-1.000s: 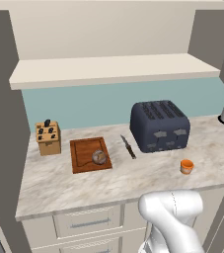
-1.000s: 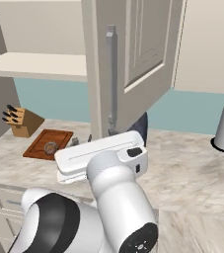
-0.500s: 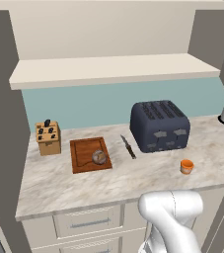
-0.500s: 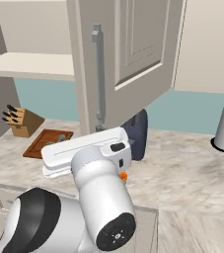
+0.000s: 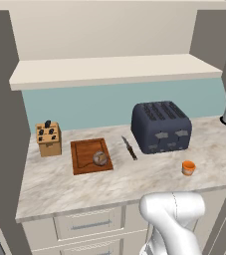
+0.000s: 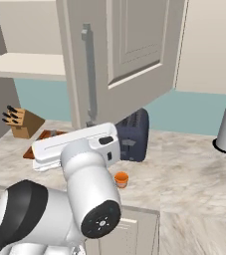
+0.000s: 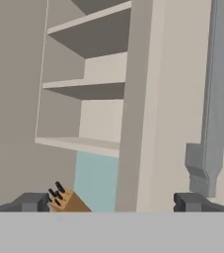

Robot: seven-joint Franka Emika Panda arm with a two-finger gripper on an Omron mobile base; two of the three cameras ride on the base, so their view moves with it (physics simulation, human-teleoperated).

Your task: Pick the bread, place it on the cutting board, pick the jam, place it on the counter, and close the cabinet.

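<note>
The bread (image 5: 100, 158) lies on the board (image 5: 87, 157), near the board's right edge. The board is toward the back left of the counter (image 5: 74, 187), beside the knife block (image 5: 48, 139). The jam (image 5: 188, 168) stands near the counter's front edge, in front of the toaster (image 5: 160, 126). The cabinet (image 6: 129, 50) door stands open. The gripper (image 7: 113, 201) has its fingers spread wide and empty, close to the door's handle (image 7: 209, 104).
</note>
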